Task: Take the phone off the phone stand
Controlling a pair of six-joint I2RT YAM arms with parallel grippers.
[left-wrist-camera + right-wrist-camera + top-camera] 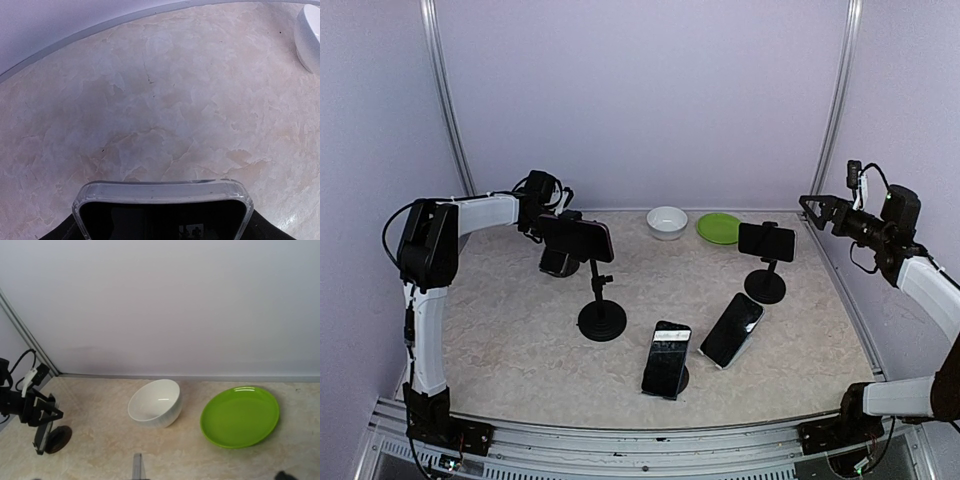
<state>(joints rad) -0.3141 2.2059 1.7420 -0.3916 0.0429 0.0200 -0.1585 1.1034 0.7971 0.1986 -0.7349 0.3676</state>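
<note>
At the far left of the beige marbled table, the left gripper frames one end of the dark glossy phone in its clear rounded case, which leans lengthwise against the black round-footed stand. This looks like the grasping step, but whether the claw really presses the smooth case I cannot tell (the right gripper hangs spread, empty). Next it needs, I think, a steady hold, then a pull free of the stand.

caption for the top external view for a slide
Left end effector at the phone on the left phone stand; right end effector hovers open
</note>
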